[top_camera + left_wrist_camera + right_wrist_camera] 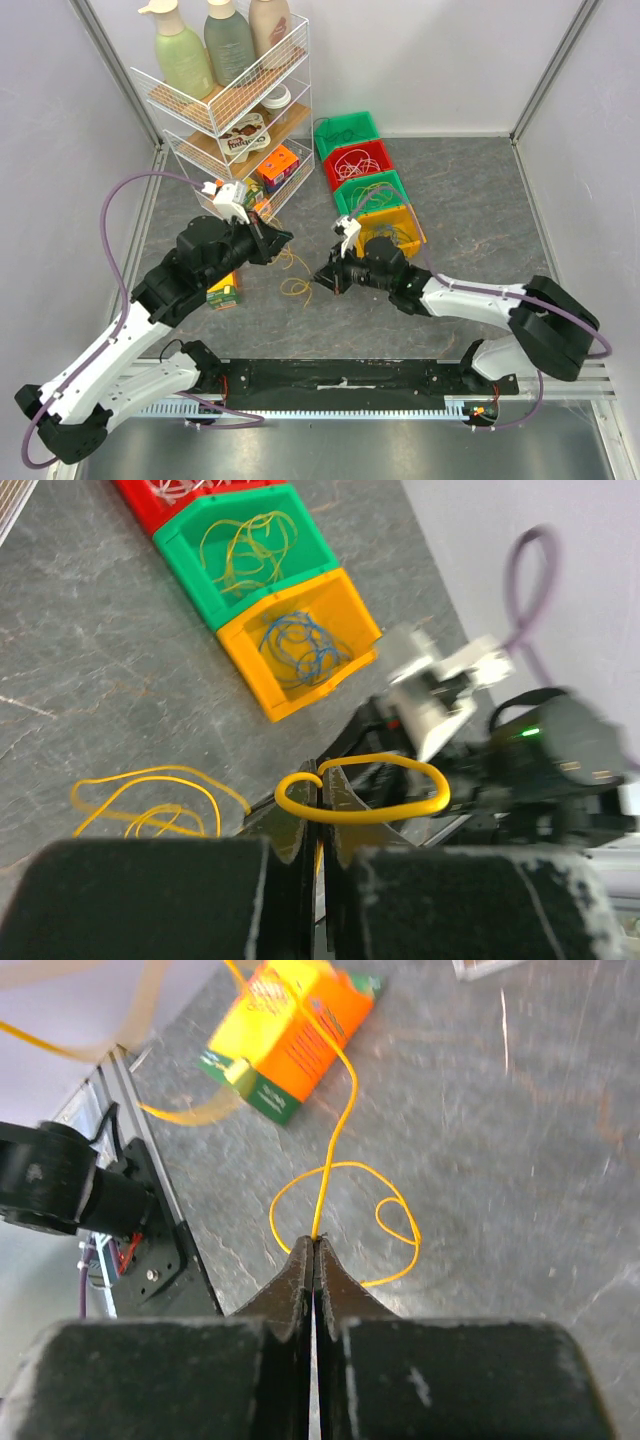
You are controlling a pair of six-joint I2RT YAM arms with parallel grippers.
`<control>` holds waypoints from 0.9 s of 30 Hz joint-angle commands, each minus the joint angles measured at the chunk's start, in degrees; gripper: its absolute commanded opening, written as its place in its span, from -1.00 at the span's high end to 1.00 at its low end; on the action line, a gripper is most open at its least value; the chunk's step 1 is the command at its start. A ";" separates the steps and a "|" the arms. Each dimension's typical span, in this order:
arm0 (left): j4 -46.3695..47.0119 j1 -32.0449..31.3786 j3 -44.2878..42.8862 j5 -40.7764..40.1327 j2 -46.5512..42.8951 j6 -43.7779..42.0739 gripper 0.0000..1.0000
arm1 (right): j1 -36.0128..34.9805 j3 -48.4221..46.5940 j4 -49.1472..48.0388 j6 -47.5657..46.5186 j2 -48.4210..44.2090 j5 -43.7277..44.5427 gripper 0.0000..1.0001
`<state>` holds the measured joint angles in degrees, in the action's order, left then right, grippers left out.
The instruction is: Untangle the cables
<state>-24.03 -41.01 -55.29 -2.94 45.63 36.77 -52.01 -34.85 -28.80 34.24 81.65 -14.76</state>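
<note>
Now we see the left end effector (320,780) clamped on a loop of the yellow cable (370,816). The right end effector (314,1245) pinches it too, with coils lying on the counter (480,200) between them.

Grey table (470,200), white wire rack (290,45) far left, three bottles (228,40) on top shelf, tub (243,135) below, orange box (279,166) lowest, beside it a row: far green bin (347,135), red bin (140,505), near green bin (185,580), yellow bin (248,675), orange-and-green carton (290,1035) lying on the table.

Grey stone-look tabletop (480,200); pale walls (430,60); wire rack (291,47) back left.
</note>
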 commanded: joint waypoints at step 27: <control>8.74 -0.03 5.72 20.08 0.95 -12.97 0.41 | 3.05 -16.83 26.25 -13.41 -19.15 -11.42 1.00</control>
<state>-17.23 -40.99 -49.34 17.06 46.48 24.29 -49.47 -50.61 -3.07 22.22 65.34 -22.83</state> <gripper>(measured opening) 0.280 0.005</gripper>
